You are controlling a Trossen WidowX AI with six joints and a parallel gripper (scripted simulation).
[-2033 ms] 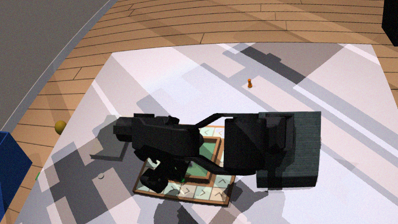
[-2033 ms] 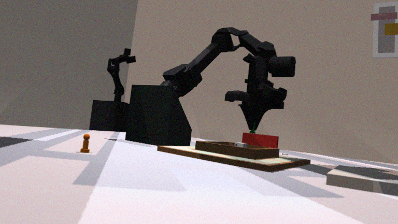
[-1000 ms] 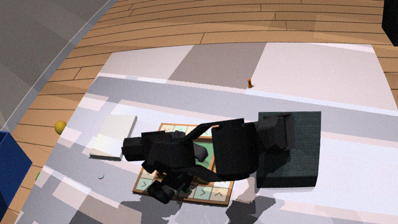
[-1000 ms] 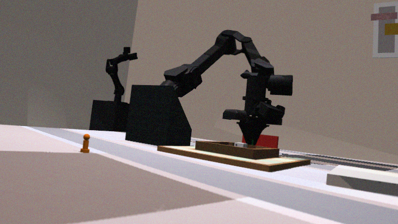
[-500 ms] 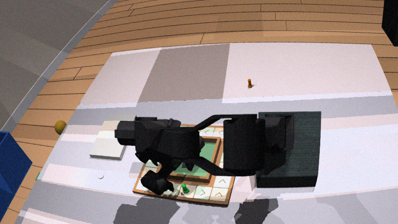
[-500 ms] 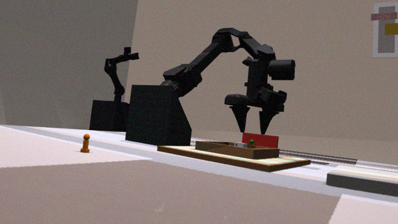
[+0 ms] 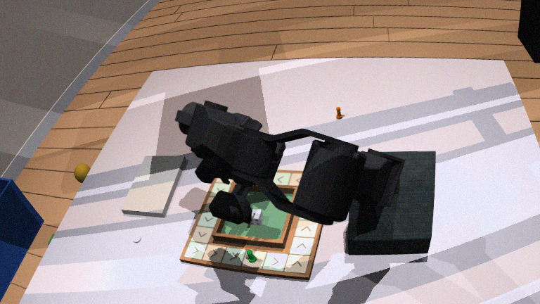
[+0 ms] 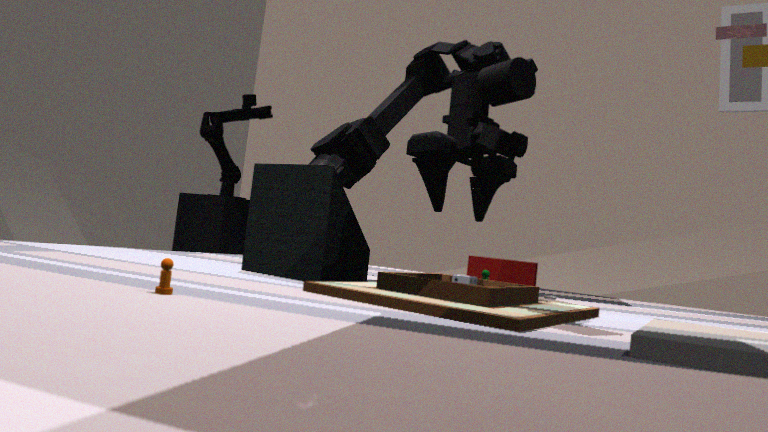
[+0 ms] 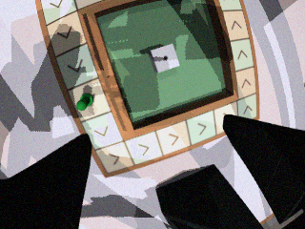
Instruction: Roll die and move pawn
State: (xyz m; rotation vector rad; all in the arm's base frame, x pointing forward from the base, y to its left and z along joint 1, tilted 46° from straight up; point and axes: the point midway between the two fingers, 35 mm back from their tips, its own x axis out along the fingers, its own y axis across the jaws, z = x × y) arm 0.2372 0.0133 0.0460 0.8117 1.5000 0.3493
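Observation:
A green pawn (image 7: 250, 256) (image 8: 485, 274) (image 9: 85, 102) stands upright on the front row of the board (image 7: 274, 261) (image 8: 441, 310) (image 9: 173, 139), two squares before the right front corner in the top view. The white die (image 7: 256, 217) (image 8: 464, 279) (image 9: 165, 57) lies in the green-floored tray (image 7: 250, 241) (image 8: 498, 295) (image 9: 181, 108) with one pip on top. My gripper (image 8: 458, 215) (image 9: 159, 132) is open and empty, high above the board, with its fingers wide apart. It touches neither pawn nor die. The arm hides part of the board in the top view.
An orange pawn (image 7: 338, 112) (image 8: 164, 278) stands beyond the board. A pale flat block (image 7: 149, 193) (image 8: 696, 348) lies left of it in the top view. My dark base (image 7: 410, 205) (image 8: 288, 223) is at its right. A red panel (image 8: 502, 270) shows behind the tray. A blue bin (image 7: 15, 221) is far left.

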